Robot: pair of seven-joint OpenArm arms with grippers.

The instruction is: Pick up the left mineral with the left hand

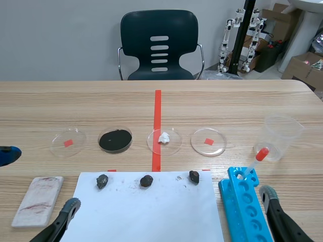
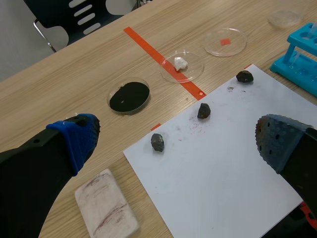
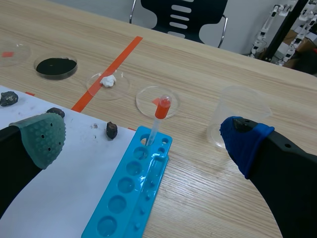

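Three dark minerals lie in a row on the white paper [image 1: 146, 212]. The left mineral [image 1: 102, 181] [image 2: 157, 142] sits near the paper's left corner, the middle mineral [image 1: 146, 181] and the right mineral [image 1: 194, 176] further right. My left gripper [image 2: 178, 139] hangs open above the table, and the left mineral lies ahead of it, between the lines of its fingers and well apart from them. My right gripper [image 3: 143, 139] is open too, high at the right of the blue rack [image 3: 133, 188]. Neither gripper holds anything.
Behind the paper stand four petri dishes: one with a red square [image 1: 68, 142], one with black powder [image 1: 115, 139], one with a white lump [image 1: 164, 140], another red-marked one [image 1: 208, 141]. A white streak tile [image 1: 38, 200] lies left of the paper. A plastic cup [image 1: 282, 136] and a red-tipped pipette [image 1: 257, 159] are at the right.
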